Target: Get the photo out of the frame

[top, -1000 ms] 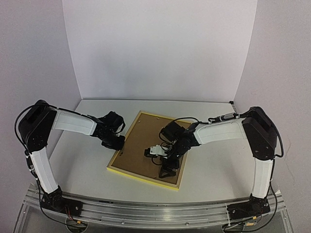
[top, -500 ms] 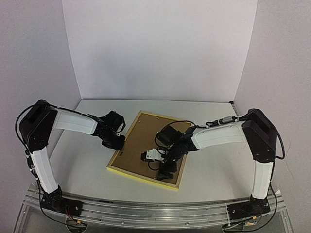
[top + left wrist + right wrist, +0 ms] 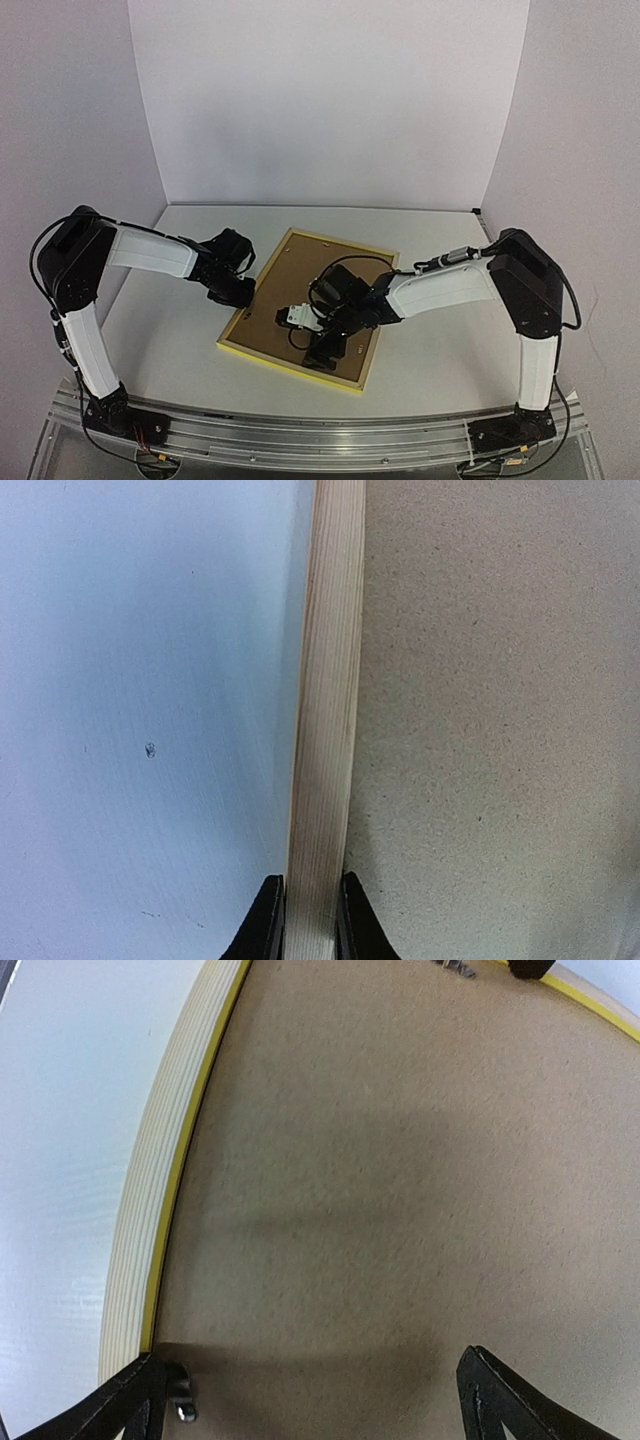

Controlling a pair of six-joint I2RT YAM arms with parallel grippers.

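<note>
The frame point(image 3: 289, 361) lies face down on the table, its thin yellow edge showing around the plain brown backing board point(image 3: 290, 290). The photo is hidden under that board. My left gripper point(image 3: 243, 292) is shut on the frame's left rail; in the left wrist view the pale wooden rail point(image 3: 325, 730) runs between its black fingertips point(image 3: 310, 920). My right gripper point(image 3: 322, 352) hangs open over the board near the frame's near edge. In the right wrist view its fingers point(image 3: 130, 1405) stand wide apart over the board point(image 3: 380, 1180), with a small metal clip point(image 3: 180, 1397) by the left finger.
The white table point(image 3: 140, 680) lies left of the frame. White walls point(image 3: 330, 100) close off the back and sides. A metal rail point(image 3: 320, 435) runs along the near edge. A second clip point(image 3: 455, 968) sits at the board's far side.
</note>
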